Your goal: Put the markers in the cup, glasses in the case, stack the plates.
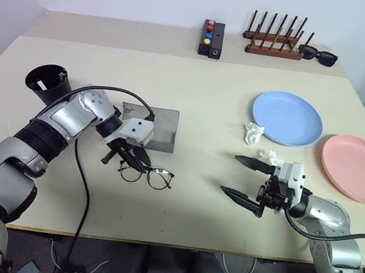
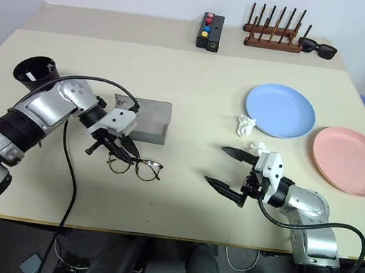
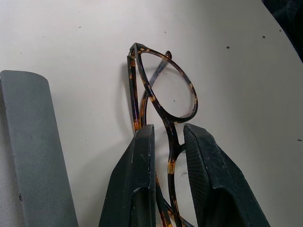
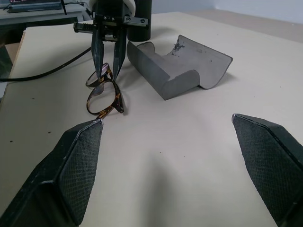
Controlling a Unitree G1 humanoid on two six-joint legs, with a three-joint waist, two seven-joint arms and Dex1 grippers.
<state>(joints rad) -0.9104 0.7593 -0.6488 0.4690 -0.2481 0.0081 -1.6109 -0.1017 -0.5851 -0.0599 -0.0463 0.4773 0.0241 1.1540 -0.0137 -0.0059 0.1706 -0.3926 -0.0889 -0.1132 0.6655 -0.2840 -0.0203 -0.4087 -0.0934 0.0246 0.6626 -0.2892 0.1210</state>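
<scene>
The left gripper [image 1: 137, 165] is around the glasses [image 1: 148, 176] at the bridge — its two fingers are nearly closed around the thin frame. The glasses are lying on the table [image 1: 214, 114], just in front of the open grey case [image 1: 151, 128]. The black cup [image 1: 47, 84] is standing behind the left arm. The right gripper [image 1: 240, 179] is hanging wide open, holding nothing — the blue plate [image 1: 288, 118] and pink plate [image 1: 359, 168] are sitting side by side beyond it.

Left gripper [image 1: 124, 160] angled downward, fingers nearly together around the glasses [image 1: 147, 175] bridge; right gripper [image 1: 244, 178] held level, fingers spread wide, nothing between them.
</scene>
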